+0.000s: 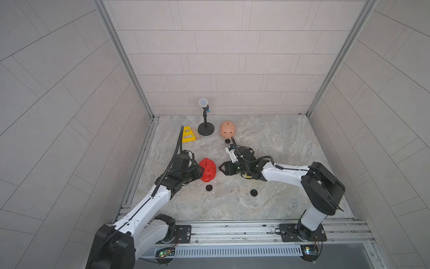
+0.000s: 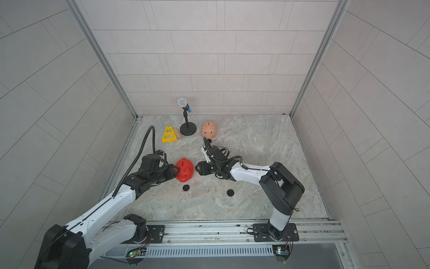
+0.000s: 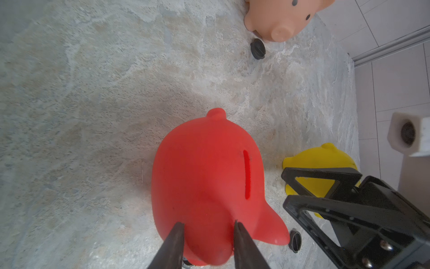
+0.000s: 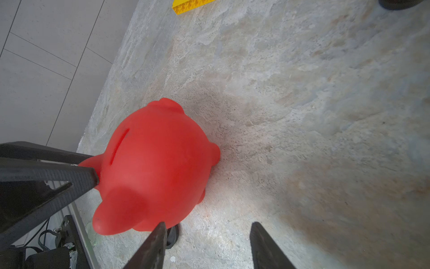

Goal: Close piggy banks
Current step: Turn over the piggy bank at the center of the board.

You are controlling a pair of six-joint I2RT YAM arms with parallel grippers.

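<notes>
The left gripper is pinching the red pig at its head end, near an ear. The pig is standing slot-up in the middle of the table. The right gripper is hovering just beside it, fingers spread and empty. I'm guessing the pig is about to be rolled belly-up. That shell is looking slippery, so I'd be holding firm and turning slowly, with the right one fetching the black plug lying near.
</notes>
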